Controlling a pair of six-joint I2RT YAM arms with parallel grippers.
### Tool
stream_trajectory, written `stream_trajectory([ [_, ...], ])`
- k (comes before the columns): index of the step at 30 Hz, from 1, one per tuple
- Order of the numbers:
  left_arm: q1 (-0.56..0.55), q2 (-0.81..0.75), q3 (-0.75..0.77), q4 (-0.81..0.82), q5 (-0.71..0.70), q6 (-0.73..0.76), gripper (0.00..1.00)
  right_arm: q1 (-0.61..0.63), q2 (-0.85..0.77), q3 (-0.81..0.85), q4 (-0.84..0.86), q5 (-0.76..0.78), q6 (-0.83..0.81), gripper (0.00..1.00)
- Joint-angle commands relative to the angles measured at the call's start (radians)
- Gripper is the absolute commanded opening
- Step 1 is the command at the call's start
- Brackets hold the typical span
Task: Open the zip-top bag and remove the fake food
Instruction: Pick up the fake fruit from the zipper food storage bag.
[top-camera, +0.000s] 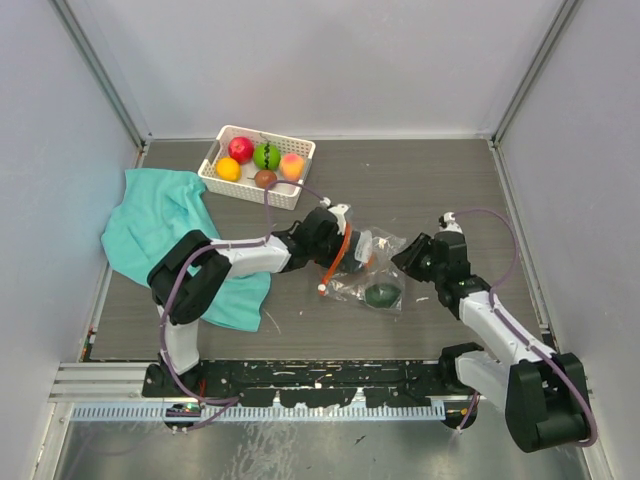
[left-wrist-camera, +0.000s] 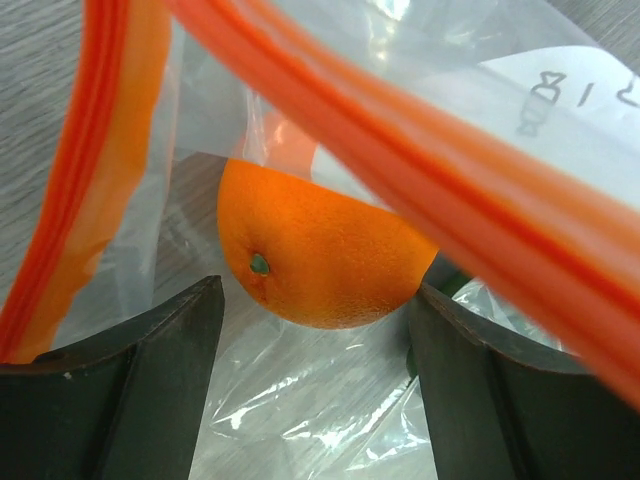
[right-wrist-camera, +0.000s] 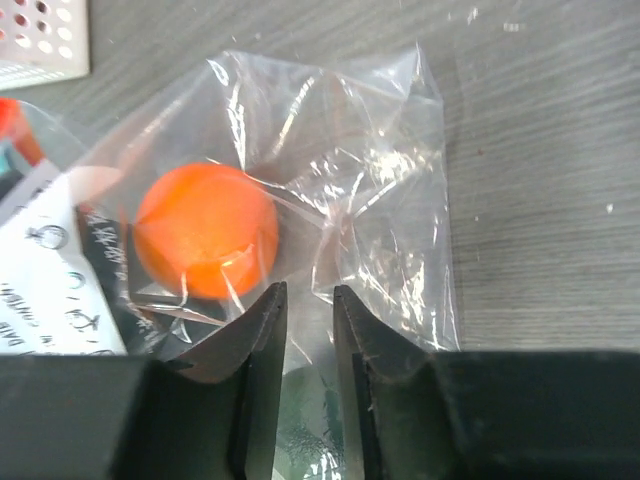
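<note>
- Because crinkled plastic and glare cover it, the dark green fruit (top-camera: 382, 295) inside the zip-top bag (top-camera: 372, 262) shows from above only as a dim shape.
- The left arm reaches low and rightward across the table (top-camera: 450, 190), its wrist at the bag's zipper strip (left-wrist-camera: 420, 150). The right arm bends in toward the bag's right side.
- The left gripper (left-wrist-camera: 317, 300) is spread wide. The orange fruit (left-wrist-camera: 320, 250) lies inside the bag just beyond its fingers, untouched.
- The right gripper (right-wrist-camera: 310, 295) has its fingers nearly together with bag film in the slit. They do not pinch it.
- The bag lies mid-table, well apart from the basket (top-camera: 290, 195).
</note>
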Motion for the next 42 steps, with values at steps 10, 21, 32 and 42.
stream_trajectory([
  [10, 0.031, -0.004, 0.034, 0.028, 0.073, 0.012, 0.74, -0.076, 0.25, 0.139, 0.363, -0.234, -0.023, 0.43],
  [21, 0.05, 0.008, 0.035, 0.062, 0.117, -0.024, 0.8, -0.074, 0.527, 0.229, 0.474, -0.387, 0.035, 0.39],
  [32, 0.064, 0.011, 0.033, 0.094, 0.167, -0.1, 0.86, -0.03, 0.506, 0.165, 0.458, -0.434, 0.008, 0.32],
  [42, 0.064, -0.022, 0.006, 0.083, 0.17, -0.151, 0.86, 0.042, 0.468, 0.112, 0.458, -0.455, 0.012, 0.27],
])
